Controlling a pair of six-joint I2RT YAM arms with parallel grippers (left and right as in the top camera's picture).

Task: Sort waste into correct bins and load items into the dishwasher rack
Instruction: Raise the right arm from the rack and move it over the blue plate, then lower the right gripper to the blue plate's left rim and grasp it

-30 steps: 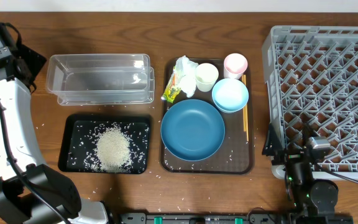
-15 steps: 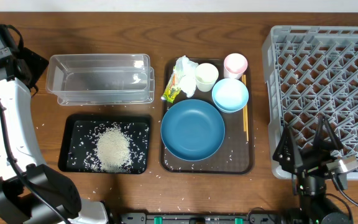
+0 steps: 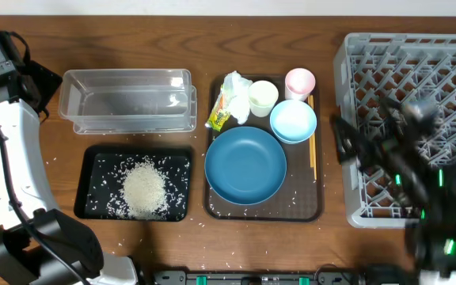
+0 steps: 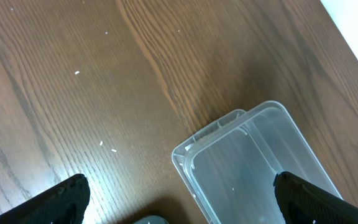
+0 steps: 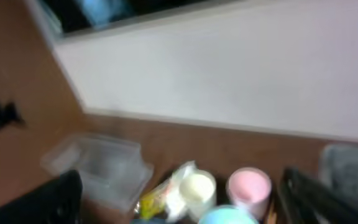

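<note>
"Can the right gripper (image 5: 188, 202) be made out?"
"It is blurred above the dishwasher rack (image 3: 418, 55), spread wide. The left gripper (image 4: 179, 202) gapes too, beside the clear tub's (image 4: 247, 162) left end. Rice (image 3: 144, 188) heaps in the black tray (image 3: 80, 186)."

Blurred pink cup (image 5: 248, 186) beside white cup (image 5: 197, 186), clear tub (image 5: 98, 165) left

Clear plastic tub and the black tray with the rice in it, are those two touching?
Apart. The overhead view shows a strip of bare wooden table running between the clear tub and the black tray.
</note>
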